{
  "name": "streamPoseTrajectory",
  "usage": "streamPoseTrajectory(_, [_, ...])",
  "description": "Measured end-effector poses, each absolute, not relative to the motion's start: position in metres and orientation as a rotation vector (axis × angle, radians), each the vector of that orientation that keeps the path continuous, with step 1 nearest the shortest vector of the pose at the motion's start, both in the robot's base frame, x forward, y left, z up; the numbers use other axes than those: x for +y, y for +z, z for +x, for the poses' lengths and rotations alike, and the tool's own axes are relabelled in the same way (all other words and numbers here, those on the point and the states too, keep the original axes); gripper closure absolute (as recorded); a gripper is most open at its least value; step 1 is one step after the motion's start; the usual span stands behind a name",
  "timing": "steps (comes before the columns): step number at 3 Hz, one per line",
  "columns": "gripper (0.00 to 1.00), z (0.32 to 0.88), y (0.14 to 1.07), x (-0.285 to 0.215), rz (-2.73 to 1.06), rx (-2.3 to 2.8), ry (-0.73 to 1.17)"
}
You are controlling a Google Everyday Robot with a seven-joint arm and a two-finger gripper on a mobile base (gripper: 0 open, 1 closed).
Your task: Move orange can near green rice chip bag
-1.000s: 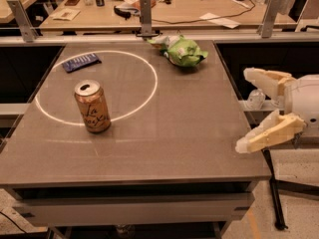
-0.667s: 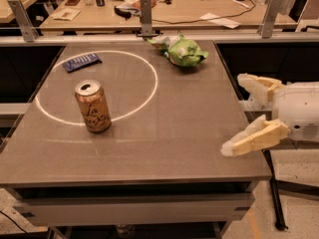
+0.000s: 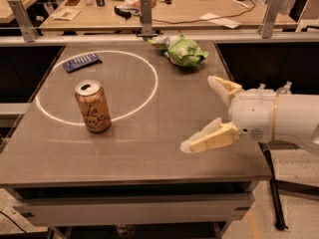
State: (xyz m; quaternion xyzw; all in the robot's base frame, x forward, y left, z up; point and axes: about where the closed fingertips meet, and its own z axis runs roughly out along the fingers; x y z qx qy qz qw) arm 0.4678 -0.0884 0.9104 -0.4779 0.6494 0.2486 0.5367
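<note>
The orange can (image 3: 92, 106) stands upright on the grey table, on the front left of a white circle drawn on it. The green rice chip bag (image 3: 183, 51) lies at the far edge of the table, right of centre. My gripper (image 3: 200, 112) reaches in from the right over the table's right side, well right of the can and in front of the bag. Its two cream fingers (image 3: 212, 138) are spread wide apart and hold nothing.
A flat dark blue wrapper (image 3: 82, 61) lies at the far left of the circle. A metal rail with posts (image 3: 145, 13) runs along the table's far edge, with a cluttered wooden desk behind. The table (image 3: 149, 153) ends close in front.
My gripper has moved left, further in over the table's right side, its fingers still spread. The can, bag and wrapper have not moved.
</note>
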Motion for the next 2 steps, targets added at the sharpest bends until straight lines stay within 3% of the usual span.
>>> streamPoseTrajectory(2, [0.00, 0.485, 0.887, -0.028, -1.047, 1.519, 0.709])
